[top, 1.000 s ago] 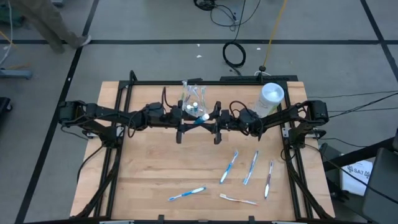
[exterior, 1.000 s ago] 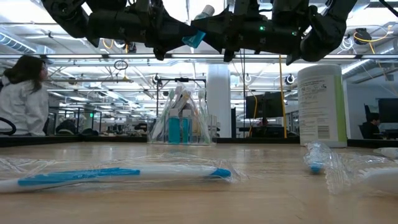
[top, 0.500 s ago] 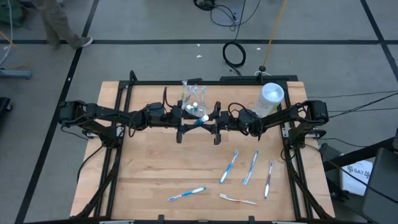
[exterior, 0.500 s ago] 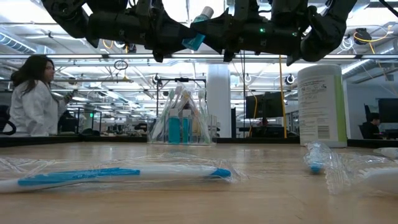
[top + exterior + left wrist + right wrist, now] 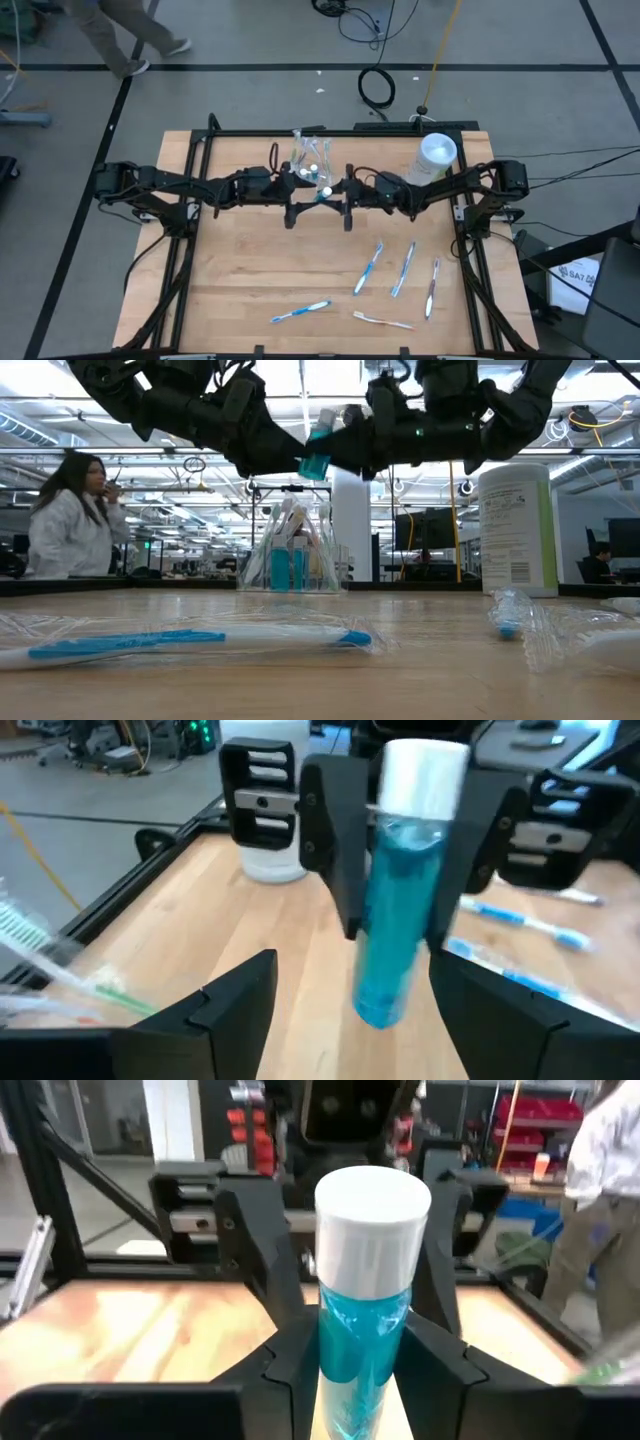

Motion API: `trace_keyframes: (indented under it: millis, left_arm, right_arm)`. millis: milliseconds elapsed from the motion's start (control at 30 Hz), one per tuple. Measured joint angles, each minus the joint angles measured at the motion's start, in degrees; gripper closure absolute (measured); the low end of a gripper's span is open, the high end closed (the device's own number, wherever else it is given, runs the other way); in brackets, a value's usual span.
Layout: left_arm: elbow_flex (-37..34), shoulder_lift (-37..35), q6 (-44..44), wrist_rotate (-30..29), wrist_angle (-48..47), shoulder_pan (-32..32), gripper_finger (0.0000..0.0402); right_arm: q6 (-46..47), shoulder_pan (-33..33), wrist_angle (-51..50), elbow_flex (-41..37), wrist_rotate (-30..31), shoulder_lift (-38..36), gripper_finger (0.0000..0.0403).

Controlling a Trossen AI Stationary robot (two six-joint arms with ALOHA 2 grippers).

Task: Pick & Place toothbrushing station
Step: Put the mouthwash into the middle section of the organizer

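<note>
A small teal toothpaste tube [image 5: 400, 910] with a white cap [image 5: 372, 1205] hangs high above the table's middle. My right gripper [image 5: 365, 1365], reaching in from the table's right, is shut on it. Facing it from the left, my left gripper [image 5: 355, 975] is open, its fingers apart on either side of the tube's flat end without touching it. Just beyond them stands the clear cup [image 5: 310, 155] holding toothbrushes and another teal tube [image 5: 290, 555]. Several wrapped toothbrushes [image 5: 368, 268] lie on the near right of the table. My right gripper pinches the tube's teal body [image 5: 395, 850] just below the white cap between its two fingers [image 5: 330, 850]. The fingers come in level from the table's right and lie across the tube. The tube is lifted clear, tilted, cap end up.
A tall white canister [image 5: 437, 155] stands at the far right, also in the low view [image 5: 517, 530]. One wrapped toothbrush [image 5: 200, 642] lies close to the near edge. A person in a white coat [image 5: 70, 520] is in the room beyond the table.
My left gripper has opened and let go of the toothpaste tube, which stays in my right gripper. Both grippers and the tube have sunk a little, and the tube has tipped somewhat.
</note>
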Motion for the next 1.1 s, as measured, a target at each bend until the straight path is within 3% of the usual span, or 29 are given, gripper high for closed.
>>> trace_keyframes:
  millis: [333, 500, 633, 767, 933, 1100]
  left_arm:
    - [0.02, -0.22, 3.97, 0.97, -0.28, -0.06, 0.0121]
    - [0.02, -0.22, 3.13, 1.57, 1.41, -0.06, 0.0121]
    - [0.02, -0.22, 1.97, 1.86, 1.40, -0.06, 0.0121]
    - [0.04, -0.22, 1.89, 1.97, 0.07, -0.06, 0.0121]
    - [0.04, -0.22, 0.50, 1.97, -4.27, -0.06, 0.0121]
    - [0.07, -0.22, -3.77, 2.77, -16.32, -1.23, 0.0121]
  right_arm:
    - [0.02, -2.76, -9.39, -0.07, -8.83, -0.31, 0.0285]
    - [-0.81, -1.68, -10.59, 2.37, -8.60, -0.31, 0.0287]
    - [-3.79, -0.50, -16.54, 4.04, -6.51, -0.31, 0.0313]
    - [-4.42, -0.39, -15.96, 4.04, -5.66, -0.27, 0.0326]
    - [-2.99, -0.30, -15.61, 4.07, -5.73, -0.27, 0.0296]
    - [-2.75, -0.25, -17.60, 4.07, -5.68, -0.27, 0.0253]
